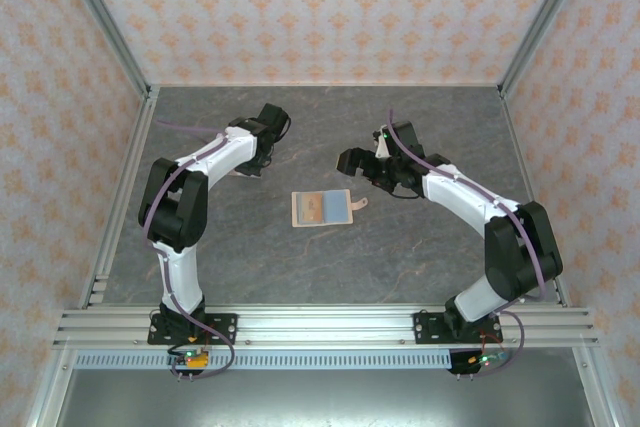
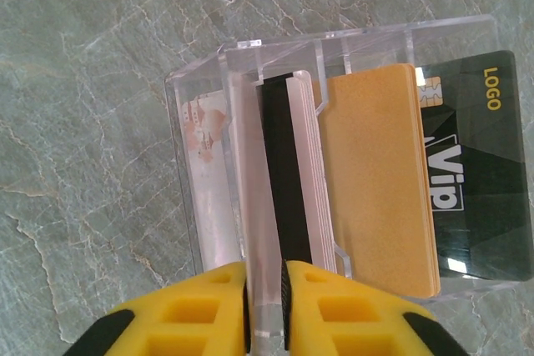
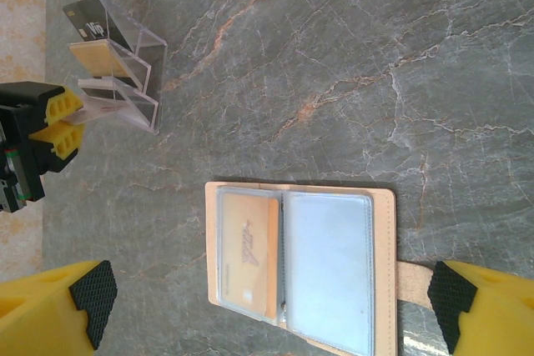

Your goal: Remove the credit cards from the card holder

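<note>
Card holder point(image 1: 322, 208) lies spread open on the desk point(image 1: 420, 257) between my two arms. Its inner pockets face up and its snap tab point(image 3: 413, 281) sticks out at one side. From the right wrist view I see one tan-orange card point(image 3: 248, 252) under the film of one pocket. The pocket beside it looks empty, though a pale card behind that film would be hard to spot.

My right tool point(image 3: 269, 304) hangs over the holder with its jaws spread wide and nothing in them.

My left tool point(image 2: 265, 289) is well apart from the holder, at the clear stand point(image 2: 200, 93). A black card point(image 2: 480, 172), a tan card point(image 2: 375, 181) and a black-edged card point(image 2: 284, 172) stand in its slots. The jaws are narrow with a thin pale edge between them. I cannot tell whether they are pinching it or have let go.

I judge the remaining card to be light, stiff and slick, and it probably sits snug under the film. The holder is soft leather with little weight, so I expect it to drag or lift along with the card unless something pins it. I would pinch the card by whatever edge shows at the pocket mouth and draw it straight along the pocket. I cannot make out which side opens.
</note>
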Controlling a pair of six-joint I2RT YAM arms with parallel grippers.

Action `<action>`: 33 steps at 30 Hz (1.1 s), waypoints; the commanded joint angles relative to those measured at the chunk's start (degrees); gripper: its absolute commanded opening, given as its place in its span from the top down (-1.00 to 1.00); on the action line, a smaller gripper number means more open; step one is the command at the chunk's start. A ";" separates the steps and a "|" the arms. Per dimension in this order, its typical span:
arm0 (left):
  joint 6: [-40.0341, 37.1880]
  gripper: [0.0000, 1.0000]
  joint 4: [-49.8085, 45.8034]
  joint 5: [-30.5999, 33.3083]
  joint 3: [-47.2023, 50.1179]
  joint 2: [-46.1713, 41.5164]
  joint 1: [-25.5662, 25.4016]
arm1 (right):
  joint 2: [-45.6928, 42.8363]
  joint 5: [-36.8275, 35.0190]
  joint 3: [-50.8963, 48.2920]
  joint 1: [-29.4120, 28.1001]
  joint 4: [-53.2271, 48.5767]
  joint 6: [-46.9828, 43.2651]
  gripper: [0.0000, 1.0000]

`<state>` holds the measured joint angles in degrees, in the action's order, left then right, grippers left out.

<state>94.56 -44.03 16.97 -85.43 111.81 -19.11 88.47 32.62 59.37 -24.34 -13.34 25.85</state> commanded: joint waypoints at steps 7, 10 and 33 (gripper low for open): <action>-3.34 0.50 0.27 3.16 -1.91 0.61 0.07 | -0.23 0.34 1.36 -0.10 -1.31 -0.18 -0.97; -6.94 0.45 0.38 3.62 -3.24 0.42 0.00 | -0.31 0.21 1.27 -0.13 -1.41 -0.03 -0.96; -40.98 -0.68 9.84 -12.92 13.70 -20.13 0.85 | 7.71 -7.65 6.06 -11.37 -6.85 -0.02 -0.37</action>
<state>60.01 -36.45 8.01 -75.88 95.04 -18.96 93.62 26.72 63.22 -34.02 -18.90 24.75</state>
